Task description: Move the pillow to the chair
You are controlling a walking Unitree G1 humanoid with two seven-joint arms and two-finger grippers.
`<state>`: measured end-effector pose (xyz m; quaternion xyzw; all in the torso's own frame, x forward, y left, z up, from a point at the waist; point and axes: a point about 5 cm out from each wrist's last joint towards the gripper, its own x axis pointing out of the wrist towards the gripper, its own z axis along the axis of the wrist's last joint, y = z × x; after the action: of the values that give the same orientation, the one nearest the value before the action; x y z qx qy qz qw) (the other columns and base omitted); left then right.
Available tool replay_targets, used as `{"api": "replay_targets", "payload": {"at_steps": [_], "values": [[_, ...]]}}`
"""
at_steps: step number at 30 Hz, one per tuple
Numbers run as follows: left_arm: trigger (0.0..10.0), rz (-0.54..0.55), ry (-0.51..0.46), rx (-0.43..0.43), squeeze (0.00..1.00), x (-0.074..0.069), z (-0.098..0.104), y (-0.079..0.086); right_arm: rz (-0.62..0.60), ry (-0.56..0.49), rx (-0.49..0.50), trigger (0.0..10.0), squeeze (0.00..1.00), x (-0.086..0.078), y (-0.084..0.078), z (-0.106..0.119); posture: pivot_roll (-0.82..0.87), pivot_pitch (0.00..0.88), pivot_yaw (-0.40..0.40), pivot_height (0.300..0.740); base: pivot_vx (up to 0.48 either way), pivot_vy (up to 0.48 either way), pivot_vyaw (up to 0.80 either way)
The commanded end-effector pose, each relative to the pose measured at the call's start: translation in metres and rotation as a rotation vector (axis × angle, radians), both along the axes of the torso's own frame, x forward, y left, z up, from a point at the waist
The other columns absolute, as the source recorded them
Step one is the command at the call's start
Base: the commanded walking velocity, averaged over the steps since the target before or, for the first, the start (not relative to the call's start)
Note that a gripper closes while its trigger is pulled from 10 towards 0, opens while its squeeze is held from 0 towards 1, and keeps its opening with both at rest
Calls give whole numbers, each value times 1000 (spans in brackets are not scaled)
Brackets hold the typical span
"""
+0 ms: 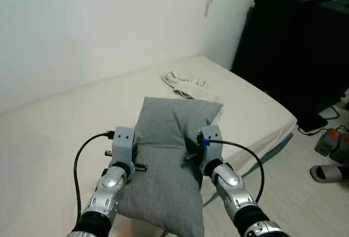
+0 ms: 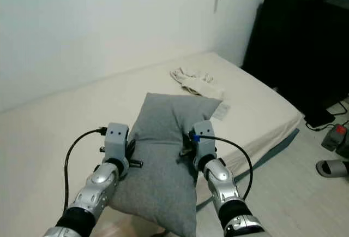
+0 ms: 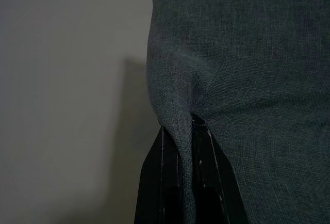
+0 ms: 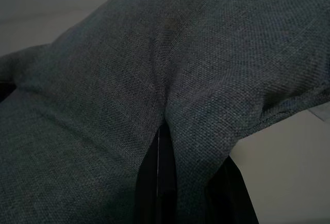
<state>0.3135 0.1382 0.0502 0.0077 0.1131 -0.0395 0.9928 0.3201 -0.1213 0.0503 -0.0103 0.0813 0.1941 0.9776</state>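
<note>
A grey pillow point(image 1: 166, 155) hangs lifted above the cream mattress point(image 1: 65, 133), held between my two arms. My left gripper point(image 1: 136, 152) is shut on a fold of its left edge, and in the left wrist view the pinched pillow fabric point(image 3: 178, 131) runs between the black fingers point(image 3: 206, 182). My right gripper point(image 1: 192, 150) is shut on a fold at the pillow's right side; the right wrist view shows the pillow cloth point(image 4: 165, 105) bunched into the fingers point(image 4: 154, 182).
A crumpled white cloth point(image 1: 185, 84) lies on the mattress beyond the pillow. A tall black case point(image 1: 289, 40) stands at the right against the wall. On the floor at the right lie a slipper point(image 1: 329, 172) and a red-topped device point(image 1: 331, 140).
</note>
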Motion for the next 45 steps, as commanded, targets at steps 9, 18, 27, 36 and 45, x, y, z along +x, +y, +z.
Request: {"api": "replay_targets", "payload": {"at_steps": [9,18,27,36,45], "values": [[10000,202,37,62,0,-16,-15,44,-107,12,-12,10000,0,6,-20,2,11,86,-62,722,0,0,0],[10000,228,10,30,0,-16,-13,43,-93,-4,-35,10000,0,4,-24,1,4,74,-95,722,0,0,0],[10000,236,-10,-13,0,-16,-14,36,-94,-76,-105,10000,0,13,-34,17,-54,45,-124,722,0,0,0],[10000,205,-29,-23,0,-8,-9,23,-191,-161,-152,10000,0,22,-55,34,-62,35,-101,722,0,0,0],[10000,143,-79,41,0,6,8,39,-262,-137,-69,10000,0,14,-47,21,-5,19,40,722,0,0,0]]}}
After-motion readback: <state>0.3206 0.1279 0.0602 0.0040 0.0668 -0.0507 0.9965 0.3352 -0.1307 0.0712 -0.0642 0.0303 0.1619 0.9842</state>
